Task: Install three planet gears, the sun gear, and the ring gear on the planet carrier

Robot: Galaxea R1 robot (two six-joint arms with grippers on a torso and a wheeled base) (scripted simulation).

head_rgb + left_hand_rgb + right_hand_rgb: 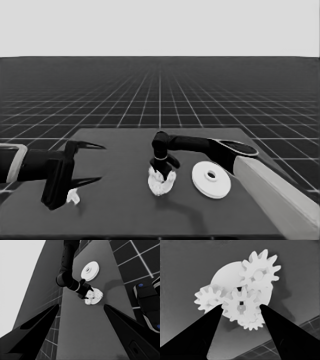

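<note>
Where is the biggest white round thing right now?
In the head view, the larger round part lies flat on the table's right half, just right of the right hand and the gears under it, not touching them.

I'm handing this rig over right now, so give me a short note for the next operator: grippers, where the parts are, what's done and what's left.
Right gripper: at mid-table over the smaller round part, fingers either side of the centre gear, which sits tilted, not yet seated.
Left gripper: parked open over the table's left end; the thin white piece lies beneath it, not held.
Done: three gears look placed on the smaller round part.
Left: seat the centre gear, then set the larger round part, lying just right of the stack, on top.
</note>
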